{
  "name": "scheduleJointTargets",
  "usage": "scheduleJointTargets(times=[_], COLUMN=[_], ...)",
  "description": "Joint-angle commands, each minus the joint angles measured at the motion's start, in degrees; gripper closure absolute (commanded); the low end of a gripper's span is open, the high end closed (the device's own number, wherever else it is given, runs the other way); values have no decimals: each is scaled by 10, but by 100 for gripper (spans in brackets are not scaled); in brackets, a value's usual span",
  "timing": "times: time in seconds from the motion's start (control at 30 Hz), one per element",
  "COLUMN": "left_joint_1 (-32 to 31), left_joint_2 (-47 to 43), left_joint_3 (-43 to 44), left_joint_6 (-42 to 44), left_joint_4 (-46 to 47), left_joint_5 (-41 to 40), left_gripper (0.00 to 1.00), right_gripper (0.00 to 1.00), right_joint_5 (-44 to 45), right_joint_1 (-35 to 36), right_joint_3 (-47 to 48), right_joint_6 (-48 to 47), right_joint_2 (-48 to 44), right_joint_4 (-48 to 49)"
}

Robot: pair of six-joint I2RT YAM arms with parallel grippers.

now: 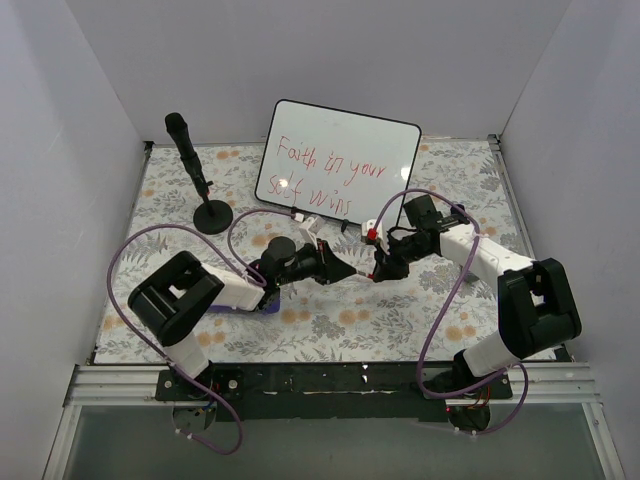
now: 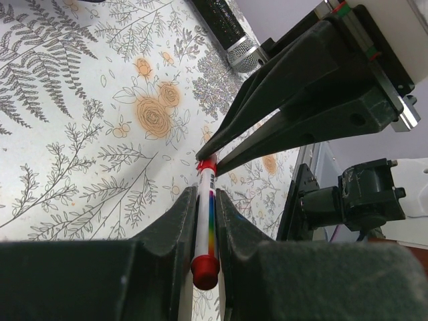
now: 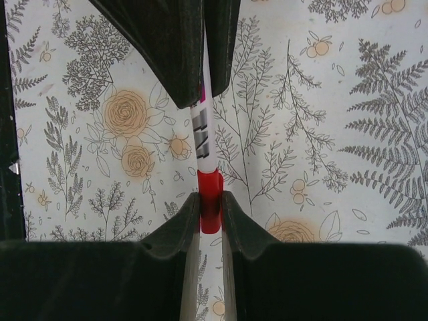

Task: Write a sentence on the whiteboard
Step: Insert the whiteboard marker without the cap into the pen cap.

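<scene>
Beyond the right hand [image 1: 378,268] stands the whiteboard [image 1: 392,150]

Left arm [image 1: 185,300] and right arm [image 1: 535,300]: black block-shaped joint housings, white link shells. Purple cables [image 1: 113,268] loop beside each. Fingers [image 2: 164,234] matte black, tapered. Wrist plate [image 2: 384,60] silver-edged, with apparently red and green markings.

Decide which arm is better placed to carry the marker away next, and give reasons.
Probably left. The left pincer clamps the marker by its barrel, while the right pincer nips only the red cap, which could slip off. The sentence on the whiteboard looks complete.
</scene>
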Motion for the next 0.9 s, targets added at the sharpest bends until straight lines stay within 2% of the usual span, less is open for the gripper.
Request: scheduleJointTargets(times=[0.0,0.37,0.57,0.8,0.87], left_joint_1=[-30,-81,-107,-106,-100], left_joint_2=[39,114,144,97,82], left_joint_3=[26,58,81,54,46], left_joint_6=[8,-19,-23,-9,-8], left_joint_4=[34,103,98,48,26], left_joint_5=[-1,-16,-22,-82,-94], left_gripper=[100,100,100,100,100], right_gripper=[98,99,99,98,90], right_joint_5=[-97,-120,-113,-55,-45], right_joint_1=[15,16,15,4,-4], right_joint_3=[2,-12,-20,-33,-30], right_joint_6=[48,96,109,94,92], right_joint_2=[-16,-41,-54,-47,-49], right_joint_4=[78,135,149,118,110])
